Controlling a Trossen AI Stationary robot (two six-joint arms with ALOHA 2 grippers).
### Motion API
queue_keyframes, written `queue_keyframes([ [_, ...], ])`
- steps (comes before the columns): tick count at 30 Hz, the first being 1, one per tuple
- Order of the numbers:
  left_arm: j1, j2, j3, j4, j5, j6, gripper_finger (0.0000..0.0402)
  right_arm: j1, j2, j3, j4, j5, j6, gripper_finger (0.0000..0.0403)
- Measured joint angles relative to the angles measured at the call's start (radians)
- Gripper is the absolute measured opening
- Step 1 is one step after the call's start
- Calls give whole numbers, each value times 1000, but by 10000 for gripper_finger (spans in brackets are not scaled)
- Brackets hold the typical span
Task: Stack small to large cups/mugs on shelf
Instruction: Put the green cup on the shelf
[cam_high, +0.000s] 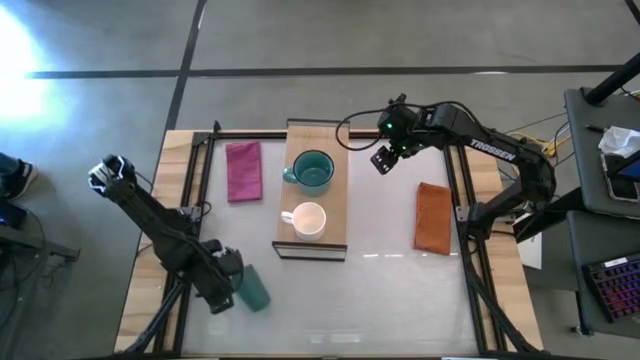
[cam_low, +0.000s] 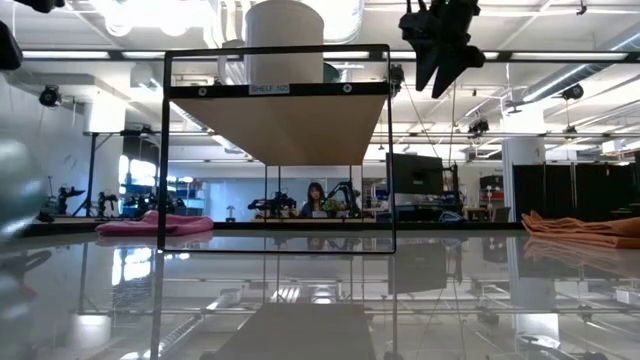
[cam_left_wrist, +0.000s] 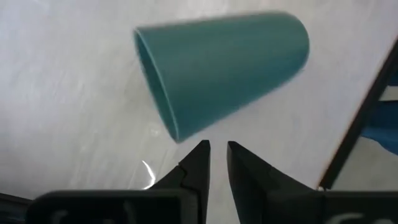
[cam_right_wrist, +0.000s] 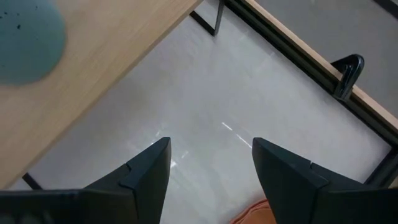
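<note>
Teal-green handleless cup lies on its side on the white tabletop, just ahead of the left gripper. L fingers nearly together, thin slit only, gripping nothing. Cup's open rim sits just beyond the fingertips, a little to one side; its closed base points away. Cup not touching fingers. High view: same cup right beside L gripper, near table's front-left corner, well apart from the shelf.

Shelf: light-wood board on low dark frame, mid-table. Teal handled mug upright on the far half, white handled mug upright on the near half; the two near each other, not touching. Low view shows white mug atop shelf.

R gripper hangs in the air just beside shelf's far-right corner, fingers wide apart, empty. R wrist view: fingers over bare tabletop, shelf edge off to one side, blurred teal mug on it, beyond the fingers.

Pink cloth flat on the side of the shelf away from R gripper. Orange cloth on the other side, near R arm.
</note>
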Motion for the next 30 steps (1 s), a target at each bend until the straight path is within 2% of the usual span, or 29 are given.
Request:
queue_keyframes([
  [5,0,15,-3,-11,-58,-1,55,0,0,0,0,0,3,219],
  [8,1,-4,-13,-61,-173,-28,70,0,0,0,0,-14,3,219],
  [11,26,-62,-36,-130,-313,-78,91,0,-1,0,-1,-35,3,219],
  [14,89,-162,-105,-113,-362,-104,114,0,-1,0,-2,-48,3,219],
  [16,153,-245,-176,6,-340,-69,124,0,-2,0,-2,-53,3,219],
  [19,265,-375,-323,326,-191,51,127,0,-2,0,-6,-60,3,219],
  [21,342,-437,-403,469,-90,90,126,0,-2,0,-11,-61,4,219],
  [24,424,-513,-452,447,-50,103,126,0,-2,0,-20,-61,14,219],
  [28,463,-594,-476,403,-48,109,132,0,-2,0,-33,-61,25,219],
  [30,475,-617,-516,411,-12,99,137,0,-2,0,-32,-61,29,219],
])
